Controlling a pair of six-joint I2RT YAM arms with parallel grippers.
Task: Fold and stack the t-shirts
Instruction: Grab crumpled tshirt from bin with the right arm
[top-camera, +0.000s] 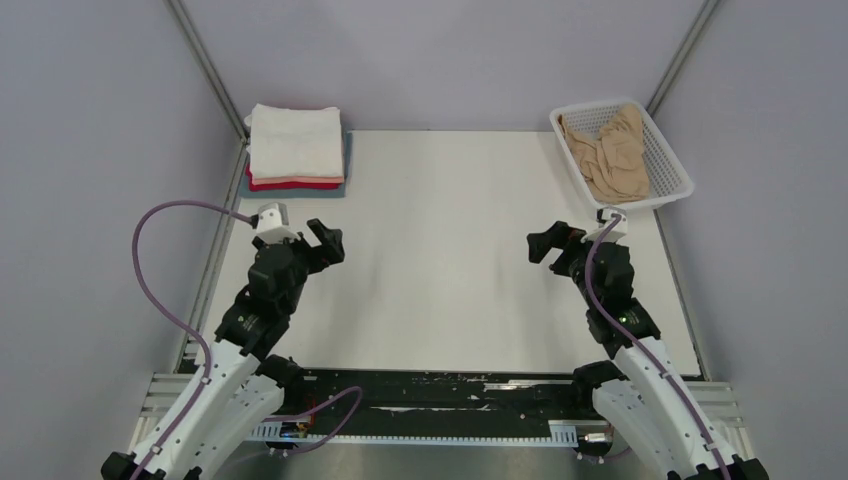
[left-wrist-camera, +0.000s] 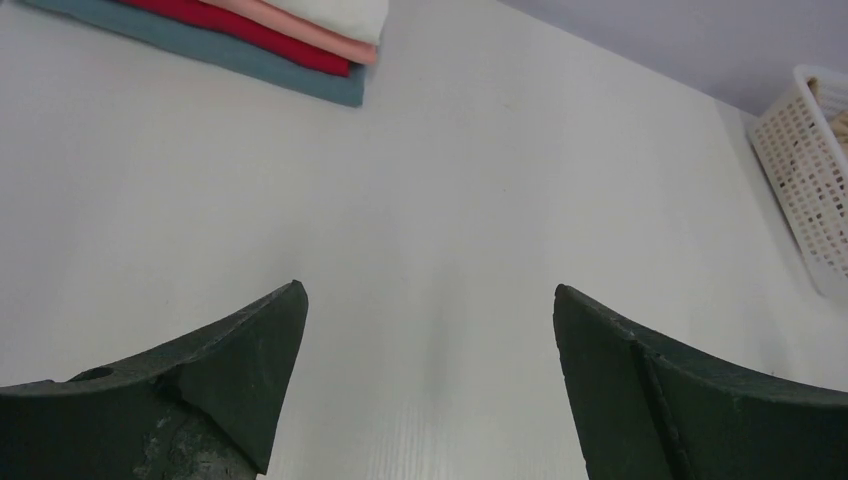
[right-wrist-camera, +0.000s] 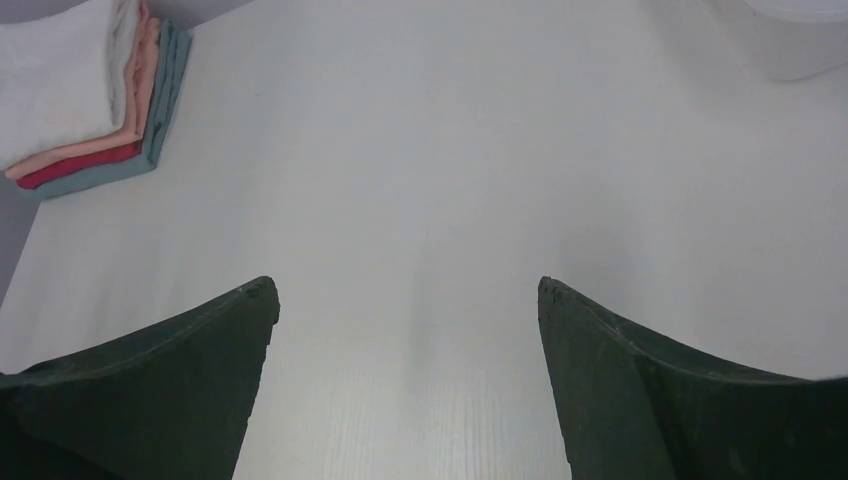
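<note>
Top external view: nearest, the two arms rise from the near edge of the white table (top-camera: 440, 290). Over its middle hang the left gripper (top-camera: 326, 243) and the right gripper (top-camera: 545, 246), well apart. Each has its fingers spread wide and holds nothing, as both wrist views also show. Farther back, in the far left corner, lies the stack of folded t-shirts (top-camera: 296, 150): cream-white on top, then pink, red and grey-blue. In the far right corner a white basket (top-camera: 664, 160) holds the crumpled tan t-shirt (top-camera: 610, 155).
</note>
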